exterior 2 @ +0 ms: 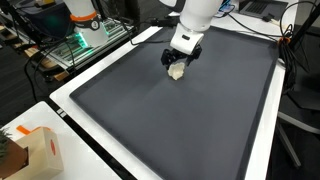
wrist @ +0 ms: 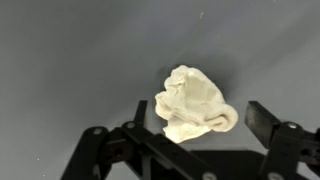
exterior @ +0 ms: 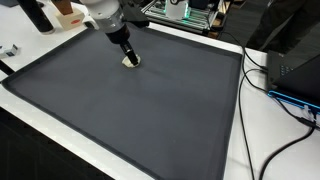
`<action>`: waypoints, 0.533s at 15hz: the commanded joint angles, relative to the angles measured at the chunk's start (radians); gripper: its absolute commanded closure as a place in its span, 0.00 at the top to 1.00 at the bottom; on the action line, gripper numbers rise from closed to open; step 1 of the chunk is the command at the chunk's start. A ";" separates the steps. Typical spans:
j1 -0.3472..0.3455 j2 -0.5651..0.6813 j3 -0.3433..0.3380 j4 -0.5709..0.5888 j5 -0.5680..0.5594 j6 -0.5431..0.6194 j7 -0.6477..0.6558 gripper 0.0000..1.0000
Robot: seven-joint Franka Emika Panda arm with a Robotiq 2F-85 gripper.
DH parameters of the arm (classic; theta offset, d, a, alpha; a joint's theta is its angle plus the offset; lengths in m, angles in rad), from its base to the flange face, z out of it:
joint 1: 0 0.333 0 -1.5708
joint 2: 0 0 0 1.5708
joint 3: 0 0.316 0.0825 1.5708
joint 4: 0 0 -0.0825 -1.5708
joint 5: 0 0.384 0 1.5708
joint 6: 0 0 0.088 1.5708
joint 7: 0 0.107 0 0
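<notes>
Your gripper (wrist: 197,118) stands wide open, its two fingers (wrist: 141,112) on either side of one crumpled white cloth (wrist: 188,98) and not closed on it. That single cloth lies on the one dark mat (exterior: 130,115), clear of the mat's edge.

Both exterior views high over shared mat (exterior: 150,110) (exterior 2: 170,120), wrist view close, downward

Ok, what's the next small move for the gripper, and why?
Probably lower straight down a little: the open gripper sits over the cloth, fingers either side of it, but they seem not yet down at the mat.
</notes>
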 commanded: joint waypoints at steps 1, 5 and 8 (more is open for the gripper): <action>-0.003 0.004 0.001 -0.012 0.027 0.009 -0.038 0.79; -0.002 0.007 0.001 -0.010 0.028 0.015 -0.049 0.51; 0.000 0.011 0.000 -0.008 0.025 0.016 -0.049 0.26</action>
